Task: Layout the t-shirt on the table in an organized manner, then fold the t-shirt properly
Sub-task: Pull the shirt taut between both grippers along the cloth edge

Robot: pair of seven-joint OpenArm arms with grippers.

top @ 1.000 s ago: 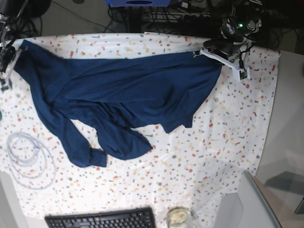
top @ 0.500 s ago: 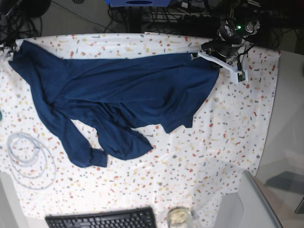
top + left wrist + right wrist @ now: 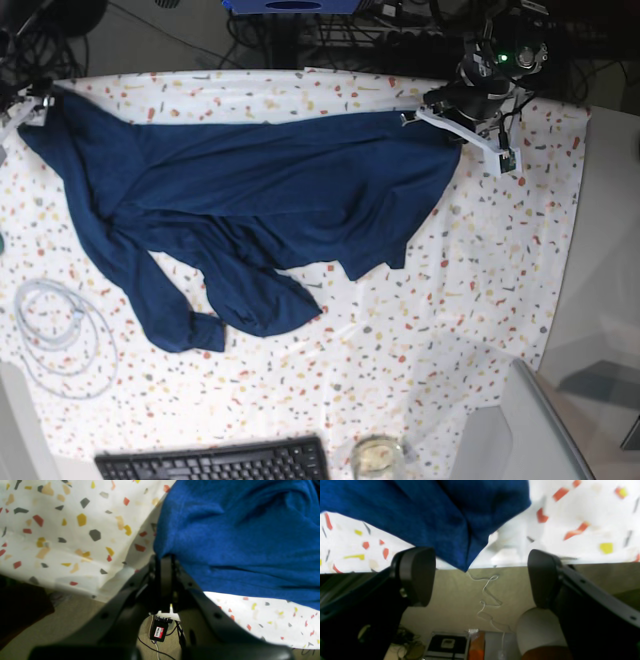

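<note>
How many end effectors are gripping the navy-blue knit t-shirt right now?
1. The left end effector is shut on the navy-blue knit t-shirt corner; the right end effector is open, the fabric corner hanging free between its fingers.

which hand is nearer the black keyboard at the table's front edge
Left, though neither is close. The left hand is shut on the navy-blue knit t-shirt at the far side, diagonally across from the black keyboard. The right hand stands open at the opposite far corner.

the t-shirt (image 3: 250, 200) lies across the upper half of the table (image 3: 450, 300); cable coil (image 3: 60, 335) lower left, keyboard (image 3: 215, 462) along the bottom edge.
</note>
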